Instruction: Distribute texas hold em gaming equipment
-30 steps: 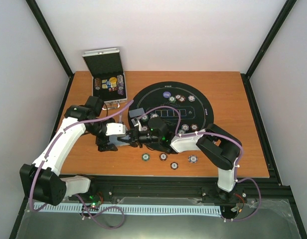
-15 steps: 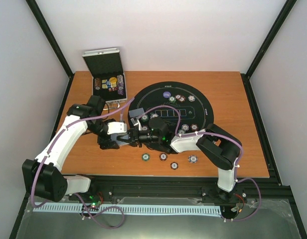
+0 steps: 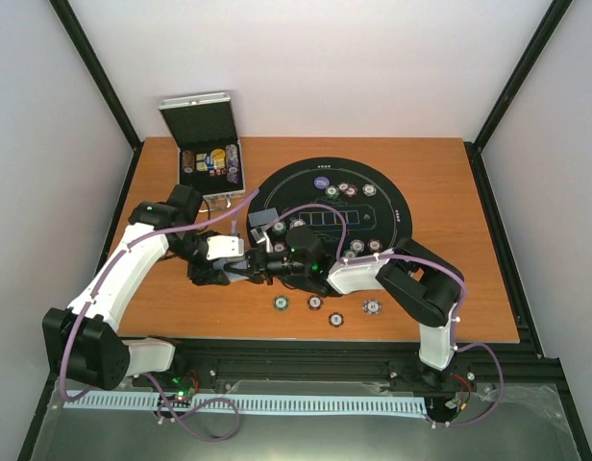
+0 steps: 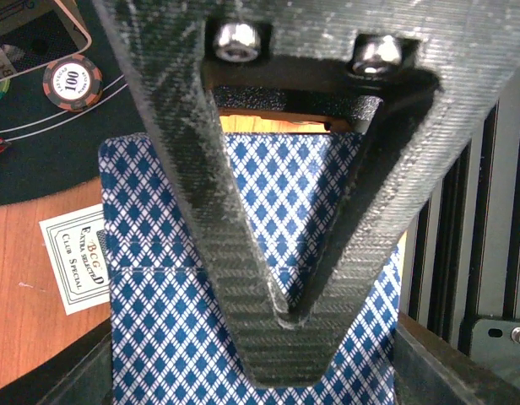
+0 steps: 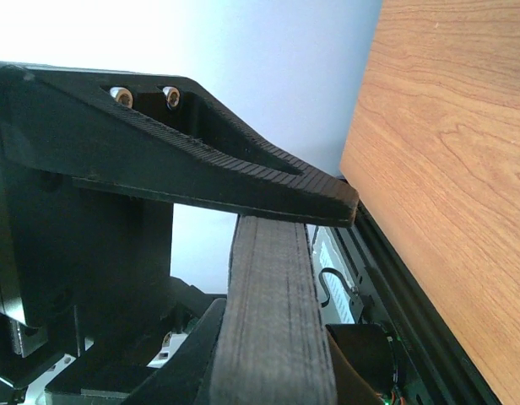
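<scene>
My right gripper [image 3: 264, 263] is shut on a deck of grey-blue-backed playing cards, seen edge-on as a thick stack [image 5: 277, 321] between its fingers [image 5: 243, 181]. My left gripper [image 3: 226, 270] meets it above the wood just off the black mat [image 3: 392, 206]. Its fingers clasp the deck by its two long side edges. Several poker chips [image 3: 315, 303] lie on the wood near the front. More chips [image 3: 344, 189] and a purple button disc [image 3: 320, 181] sit on the mat.
The silver case [image 3: 211, 158] stands open at the back left with chips inside. A grey box [image 3: 264, 218] sits at the mat's left rim. In the left wrist view a red 100 chip [image 4: 73, 82] lies on the mat, and a white label card [image 4: 78, 261] on the wood.
My left gripper has shifted slightly right toward the deck and its jaws have closed from wide open onto its long side edges. The right arm has stayed still.
</scene>
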### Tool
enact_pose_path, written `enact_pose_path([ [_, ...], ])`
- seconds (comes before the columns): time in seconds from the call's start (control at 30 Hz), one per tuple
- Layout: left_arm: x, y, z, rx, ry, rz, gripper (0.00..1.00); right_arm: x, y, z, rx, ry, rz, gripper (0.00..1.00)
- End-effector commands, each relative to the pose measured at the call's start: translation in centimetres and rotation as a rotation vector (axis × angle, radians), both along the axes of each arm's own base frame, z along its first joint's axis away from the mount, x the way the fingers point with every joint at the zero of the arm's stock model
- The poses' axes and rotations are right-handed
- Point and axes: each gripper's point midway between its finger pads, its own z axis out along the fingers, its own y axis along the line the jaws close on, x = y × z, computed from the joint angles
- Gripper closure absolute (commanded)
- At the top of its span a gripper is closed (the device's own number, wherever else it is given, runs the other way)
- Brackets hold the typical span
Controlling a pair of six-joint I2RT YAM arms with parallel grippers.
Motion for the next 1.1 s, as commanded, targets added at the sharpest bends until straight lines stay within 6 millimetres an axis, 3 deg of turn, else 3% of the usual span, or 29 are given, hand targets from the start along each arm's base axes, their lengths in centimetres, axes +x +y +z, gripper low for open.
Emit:
enact_pose_path([
  [0.0,-0.4,-0.9,2.0,-0.066,-0.031,-0.017,0.40,0.4,0.5,-1.6,-0.042,-0.009,-0.019,0.97],
  [0.23,-0.5,-1.1,3.0,-0.085,-0.053,-0.013,0.54,0.5,0.0,-4.2,-0.130,0.002,-0.035,0.97],
  [0.53,-1.0,-1.3,4.2,-0.114,-0.058,-0.004,0.60,0.5,-1.0,-7.7,-0.253,0.024,-0.063,0.97],
  [0.67,-1.0,-1.4,4.3,-0.120,-0.061,0.006,0.79,0.8,-1.6,-8.6,-0.326,0.017,-0.086,0.97],
  [0.73,-0.7,-1.3,4.3,-0.119,-0.072,0.017,0.96,0.9,-2.0,-8.7,-0.352,0.012,-0.097,0.97],
  [0.77,-0.5,-1.3,4.3,-0.117,-0.078,0.020,0.99,1.0,-2.2,-8.8,-0.363,0.009,-0.104,0.97],
  [1.0,-0.1,-0.4,2.7,-0.052,-0.080,0.026,0.99,1.1,-2.1,-6.6,-0.355,-0.044,-0.099,0.97],
  [1.07,0.1,0.0,2.1,-0.023,-0.094,0.029,0.99,1.2,-2.1,-6.0,-0.361,-0.058,-0.102,0.92],
])
